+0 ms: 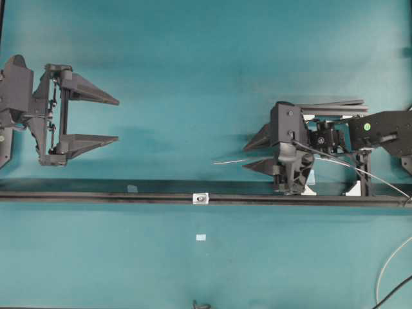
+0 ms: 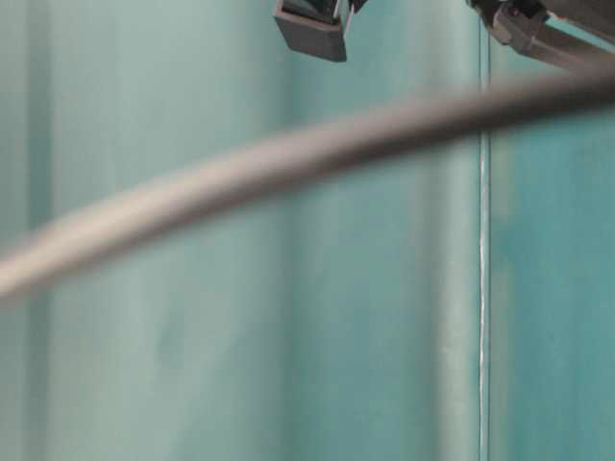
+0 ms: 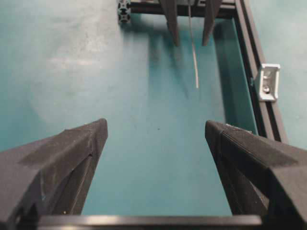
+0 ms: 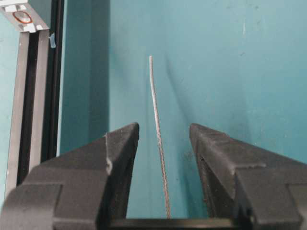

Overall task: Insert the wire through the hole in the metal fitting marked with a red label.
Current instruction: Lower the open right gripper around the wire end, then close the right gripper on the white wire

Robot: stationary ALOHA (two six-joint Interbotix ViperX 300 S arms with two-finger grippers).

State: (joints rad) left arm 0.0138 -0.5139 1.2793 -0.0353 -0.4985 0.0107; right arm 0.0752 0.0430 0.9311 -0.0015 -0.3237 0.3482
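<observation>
**Colour rundown: mostly teal and black**

You've got a flat teal tabletop (image 1: 193, 64) with no pattern, just a few darker shadow bands. Both end effectors, left (image 1: 96, 118) and right (image 1: 257, 153), are matte black. The rail (image 1: 96, 196) you see running across is black too. On it, the metal fitting (image 1: 201, 198) is silver-white with a dark centre, and from the right wrist view you catch a red ring on it. The wire (image 4: 157, 139) is thin and silvery grey. There's a pale blue tape scrap (image 1: 201, 237) on the teal, plus a white cable (image 1: 386, 267) at the corner.
</observation>
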